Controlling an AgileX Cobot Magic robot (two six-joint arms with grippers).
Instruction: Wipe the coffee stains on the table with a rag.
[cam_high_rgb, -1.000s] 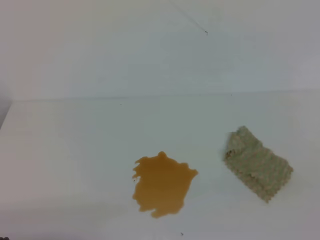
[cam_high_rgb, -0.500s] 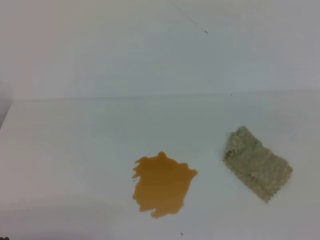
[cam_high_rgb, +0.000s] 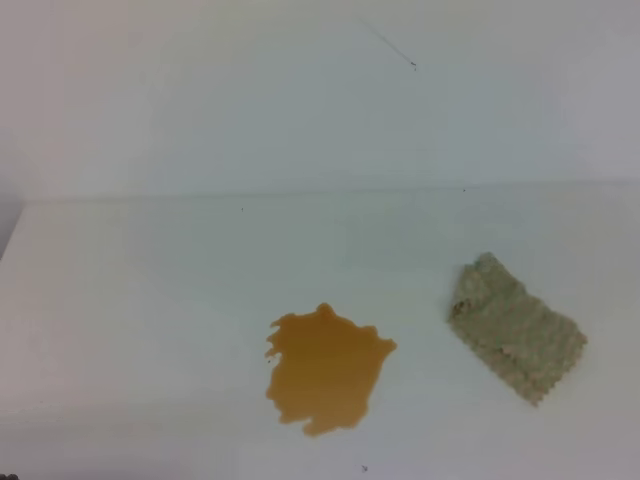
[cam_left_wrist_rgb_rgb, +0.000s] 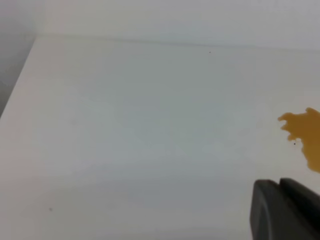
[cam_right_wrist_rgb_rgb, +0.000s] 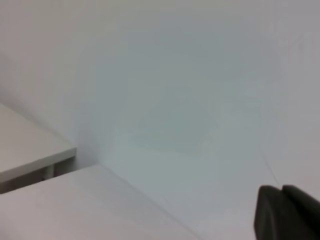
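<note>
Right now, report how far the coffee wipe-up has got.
Nothing looks done: the coffee stains form a whole orange-brown puddle on the table. Nothing is in hand: the rag lies untouched to the puddle's right, apart from it, with no arm near. Left: grasp the rag and wipe the puddle.

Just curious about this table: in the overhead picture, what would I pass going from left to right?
Bare white table → orange-brown coffee stains → beige-grey rag, lying apart from the puddle.

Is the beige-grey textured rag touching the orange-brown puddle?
No, the rag lies apart, with bare white table separating it from the puddle.
</note>
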